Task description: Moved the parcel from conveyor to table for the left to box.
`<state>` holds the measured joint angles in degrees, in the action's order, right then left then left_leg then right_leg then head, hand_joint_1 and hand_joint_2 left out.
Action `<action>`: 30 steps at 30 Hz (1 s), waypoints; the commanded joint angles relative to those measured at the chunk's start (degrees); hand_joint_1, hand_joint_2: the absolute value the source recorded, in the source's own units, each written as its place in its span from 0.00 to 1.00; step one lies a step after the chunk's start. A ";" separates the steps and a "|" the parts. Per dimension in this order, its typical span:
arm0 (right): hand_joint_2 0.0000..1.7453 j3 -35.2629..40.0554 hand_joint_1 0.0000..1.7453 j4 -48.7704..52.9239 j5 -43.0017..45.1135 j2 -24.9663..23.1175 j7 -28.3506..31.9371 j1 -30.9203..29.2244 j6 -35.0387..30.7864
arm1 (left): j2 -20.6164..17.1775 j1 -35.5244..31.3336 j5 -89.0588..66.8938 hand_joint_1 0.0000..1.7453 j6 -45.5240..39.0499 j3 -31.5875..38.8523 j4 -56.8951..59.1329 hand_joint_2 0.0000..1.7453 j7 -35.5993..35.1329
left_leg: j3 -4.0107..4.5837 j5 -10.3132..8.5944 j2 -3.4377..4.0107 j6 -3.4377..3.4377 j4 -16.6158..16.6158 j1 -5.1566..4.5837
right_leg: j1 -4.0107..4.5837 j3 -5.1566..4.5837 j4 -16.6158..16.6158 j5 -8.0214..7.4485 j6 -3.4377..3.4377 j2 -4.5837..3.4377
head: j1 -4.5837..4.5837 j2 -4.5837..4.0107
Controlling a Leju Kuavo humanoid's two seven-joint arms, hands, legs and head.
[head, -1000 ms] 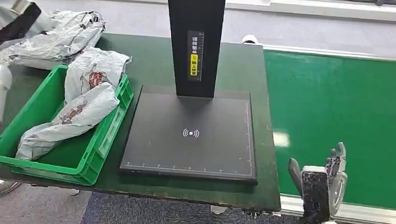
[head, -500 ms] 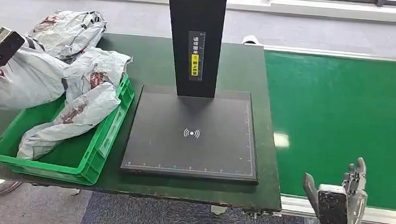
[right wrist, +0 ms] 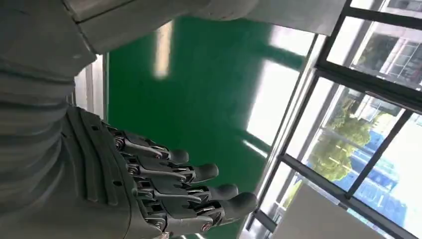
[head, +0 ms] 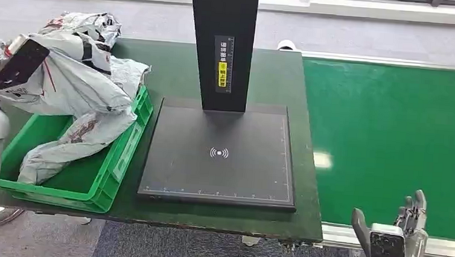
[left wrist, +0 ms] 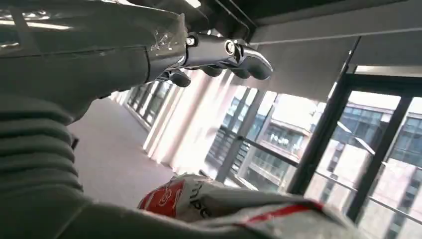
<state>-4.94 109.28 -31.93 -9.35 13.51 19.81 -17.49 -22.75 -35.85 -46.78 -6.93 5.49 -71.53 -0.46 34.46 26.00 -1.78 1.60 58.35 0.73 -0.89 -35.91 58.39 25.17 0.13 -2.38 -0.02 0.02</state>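
Left hand fingers releasing the parcel above the green box; right hand fingers released, empty, near the conveyor.

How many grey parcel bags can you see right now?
3: one parcel being released by the left hand over the green bin, one inside it, one behind; others may be hidden.

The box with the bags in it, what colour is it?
Green; the box shows best in the head view.
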 commanded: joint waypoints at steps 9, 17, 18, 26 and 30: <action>1.00 -4.77 0.00 -1.47 -0.14 -1.21 -1.16 -2.19 2.07 | -4.40 -4.54 6.88 0.00 11.22 -10.80 7.01 0.00 -4.67 | -0.18 -0.01 0.01 -0.03 -0.05 0.03 | 0.07 0.20 -0.05 0.04 0.03 0.29 | 0.02 -0.02; 1.00 -1.92 0.00 -4.40 0.18 0.98 -1.76 -4.52 2.93 | -5.47 -8.30 -5.11 0.00 7.60 -11.20 18.04 0.00 -9.50 | -0.28 0.00 0.08 -0.07 -0.09 0.07 | 0.13 0.34 -0.14 0.02 0.04 0.34 | 0.02 -0.02; 1.00 -1.62 0.00 -4.86 0.19 1.04 -1.84 -5.00 2.66 | -5.44 -8.77 -5.72 0.00 7.01 -10.86 19.67 0.00 -8.76 | -0.24 -0.02 0.11 -0.05 -0.09 0.03 | 0.08 0.27 -0.10 0.00 0.04 0.23 | 0.02 0.00; 1.00 0.85 0.00 -6.63 0.93 2.76 -2.34 -5.81 3.11 | -7.73 -11.95 -17.12 0.00 1.63 -8.05 32.67 0.00 -15.09 | -0.26 -0.01 0.17 -0.04 -0.09 0.04 | 0.07 0.28 -0.09 -0.01 0.04 0.16 | 0.02 -0.02; 1.00 2.72 0.00 -7.96 1.34 3.87 -3.24 -7.88 2.95 | -11.89 -17.31 -28.63 0.00 -8.73 -5.36 41.77 0.00 -19.70 | -0.37 0.03 0.40 -0.04 -0.12 0.09 | 0.15 0.36 -0.12 -0.04 0.08 0.01 | 0.02 0.00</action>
<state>-6.28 107.52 -31.28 -9.14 11.30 16.04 -14.53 -30.75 -42.81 -63.11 -4.97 -2.82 -50.72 -14.74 34.40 25.97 -1.69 1.62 58.34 0.76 -0.87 -35.86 58.43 25.14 0.18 -2.44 0.00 0.02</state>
